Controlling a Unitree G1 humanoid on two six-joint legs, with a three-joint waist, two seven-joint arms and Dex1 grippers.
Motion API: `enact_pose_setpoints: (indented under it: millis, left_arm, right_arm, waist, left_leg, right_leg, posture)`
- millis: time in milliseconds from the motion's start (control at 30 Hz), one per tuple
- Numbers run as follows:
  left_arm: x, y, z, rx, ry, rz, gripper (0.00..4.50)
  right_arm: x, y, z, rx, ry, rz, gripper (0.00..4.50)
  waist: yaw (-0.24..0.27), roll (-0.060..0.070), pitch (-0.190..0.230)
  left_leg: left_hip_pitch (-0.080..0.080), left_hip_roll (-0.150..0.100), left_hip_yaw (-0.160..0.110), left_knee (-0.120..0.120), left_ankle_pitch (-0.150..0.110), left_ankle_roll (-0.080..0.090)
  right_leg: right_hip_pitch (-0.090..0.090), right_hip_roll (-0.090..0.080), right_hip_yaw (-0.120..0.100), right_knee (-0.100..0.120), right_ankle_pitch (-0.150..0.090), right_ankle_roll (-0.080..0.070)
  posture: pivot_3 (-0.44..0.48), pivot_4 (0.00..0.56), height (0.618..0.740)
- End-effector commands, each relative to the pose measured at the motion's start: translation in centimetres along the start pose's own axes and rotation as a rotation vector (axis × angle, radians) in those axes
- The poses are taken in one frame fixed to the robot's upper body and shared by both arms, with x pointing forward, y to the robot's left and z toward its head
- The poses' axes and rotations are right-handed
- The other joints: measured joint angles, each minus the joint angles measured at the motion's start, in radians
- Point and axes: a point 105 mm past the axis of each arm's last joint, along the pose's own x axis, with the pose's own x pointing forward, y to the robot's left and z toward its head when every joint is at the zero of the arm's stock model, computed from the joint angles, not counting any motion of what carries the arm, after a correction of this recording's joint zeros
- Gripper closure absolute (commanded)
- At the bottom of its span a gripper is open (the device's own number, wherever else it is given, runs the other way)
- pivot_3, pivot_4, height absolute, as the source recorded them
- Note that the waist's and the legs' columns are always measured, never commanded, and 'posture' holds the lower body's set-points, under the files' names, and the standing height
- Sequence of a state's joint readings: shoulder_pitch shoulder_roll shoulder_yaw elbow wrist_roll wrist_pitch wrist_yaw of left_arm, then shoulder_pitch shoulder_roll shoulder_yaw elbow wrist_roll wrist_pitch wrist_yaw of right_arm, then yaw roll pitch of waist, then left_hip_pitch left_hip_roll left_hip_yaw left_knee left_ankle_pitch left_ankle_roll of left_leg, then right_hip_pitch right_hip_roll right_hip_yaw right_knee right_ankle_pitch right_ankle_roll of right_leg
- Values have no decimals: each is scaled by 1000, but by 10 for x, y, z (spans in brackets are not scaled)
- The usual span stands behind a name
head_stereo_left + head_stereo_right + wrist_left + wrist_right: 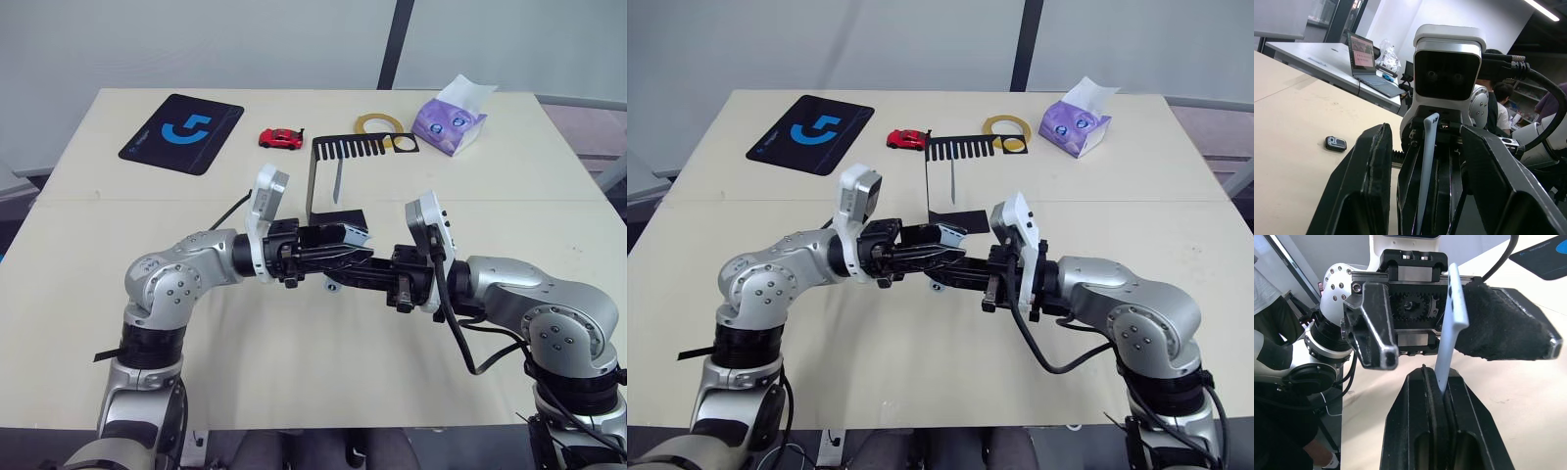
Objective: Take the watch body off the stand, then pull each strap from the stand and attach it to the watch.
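Note:
The black stand [333,149] rises at the table's middle, and one pale blue-grey strap [336,181] hangs from its slotted top arm. In front of its base my two grippers meet tip to tip. My right gripper [1442,377] is shut on the other strap [1453,308], which sticks up from between its fingers. My left gripper [1427,131] is open, with one finger on each side of that strap [1427,161] and not touching it. The strap's lower end [333,286] peeks out below the fingers. The watch body [1335,143] lies flat on the table, apart from both grippers.
At the back of the table lie a black mouse pad with a blue logo [182,132], a red toy car [280,138], a tape roll [377,123] and a purple tissue pack [449,122]. People sit at desks beyond the table in the left wrist view.

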State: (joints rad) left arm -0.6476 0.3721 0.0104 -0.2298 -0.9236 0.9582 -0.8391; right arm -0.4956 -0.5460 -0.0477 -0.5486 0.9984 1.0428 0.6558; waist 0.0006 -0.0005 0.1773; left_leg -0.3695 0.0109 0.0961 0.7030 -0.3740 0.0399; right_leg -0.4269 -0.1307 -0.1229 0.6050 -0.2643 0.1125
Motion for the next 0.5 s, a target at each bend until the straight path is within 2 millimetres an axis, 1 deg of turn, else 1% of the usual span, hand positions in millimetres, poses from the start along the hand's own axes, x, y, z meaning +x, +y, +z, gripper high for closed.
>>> enact_pose_setpoints:
  millis: [33,200,267,333,500]
  left_arm:
    - [1,-4,1,16,-8,-14,2117]
    - [1,-5,1,15,-17,-18,2117]
    - [1,-5,1,14,-23,-21,2642]
    - [1,-6,1,12,-25,-29,3323]
    - [1,-7,2,12,-30,-36,3323]
  right_arm:
    - [-3,4,13,-46,-38,7,4500]
    - [-3,4,13,-44,-37,7,4500]
    - [-3,4,13,-45,-35,6,4500]
    - [-3,5,13,-45,-34,7,4500]
    - [-3,5,13,-46,-32,7,4500]
  waist:
    - [0,0,0]
    - [0,0,0]
    - [0,0,0]
    - [0,0,0]
    - [0,0,0]
  left_leg:
    - [0,0,0,0,0,0]
    - [0,0,0,0,0,0]
    - [0,0,0,0,0,0]
    - [0,0,0,0,0,0]
    - [0,0,0,0,0,0]
  right_leg:
    - [0,0,0,0,0,0]
    - [0,0,0,0,0,0]
    - [0,0,0,0,0,0]
    - [0,0,0,0,0,0]
    - [0,0,0,0,0,0]
  posture:
    - [0,150,738]
    - [0,150,738]
    - [0,150,738]
    - [0,150,738]
    - [0,150,738]
